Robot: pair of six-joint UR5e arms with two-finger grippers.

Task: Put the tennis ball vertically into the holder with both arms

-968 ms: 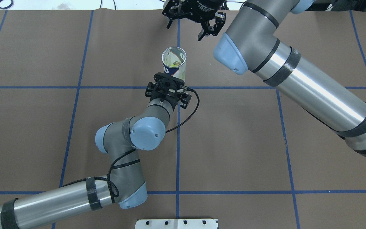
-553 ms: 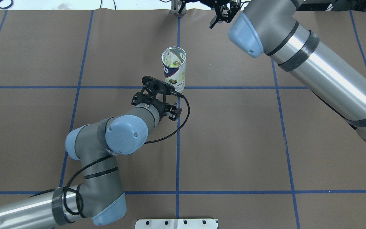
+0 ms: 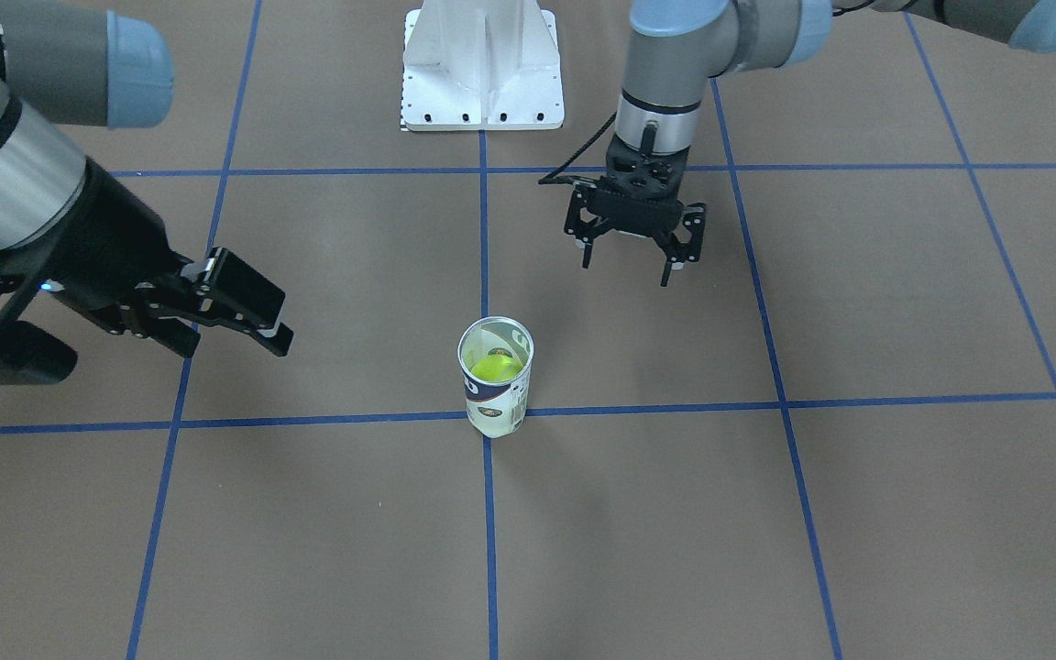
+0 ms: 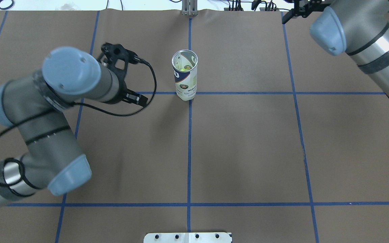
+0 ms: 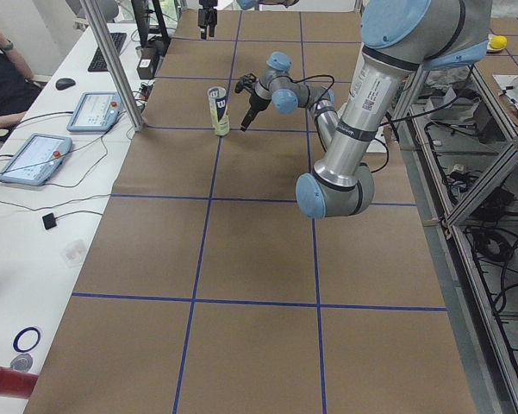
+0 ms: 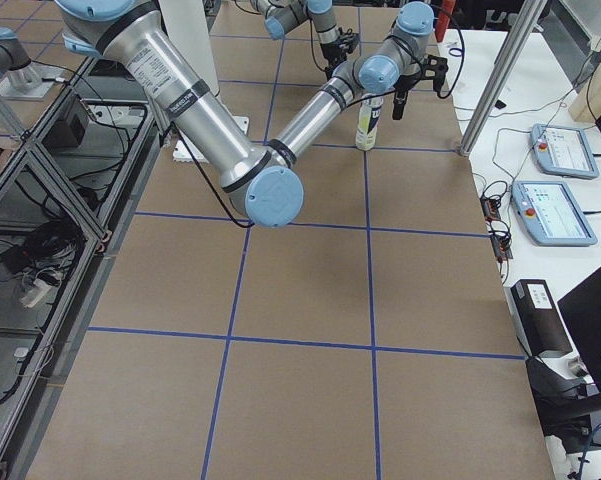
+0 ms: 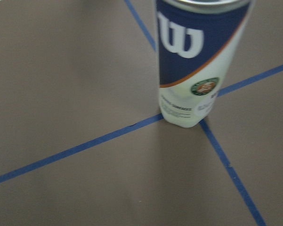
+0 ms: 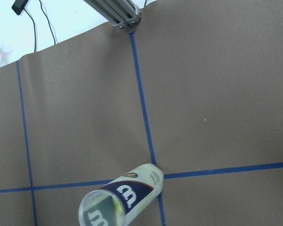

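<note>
Exterior front-facing: holder [image 3: 495,390] upright, tennis ball [image 3: 495,368] inside.
Handling: likely light, slick, tippy; you grip mid-label.
Claws: left claw [image 3: 627,270], right claw [image 3: 166,353] spread, empty.

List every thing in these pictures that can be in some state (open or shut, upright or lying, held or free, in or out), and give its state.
holder: standing upright, top open, held by neither gripper
tennis ball: inside the holder, seen through its open top
left gripper: open, empty, apart from the holder
right gripper: open, empty, apart from the holder
</note>
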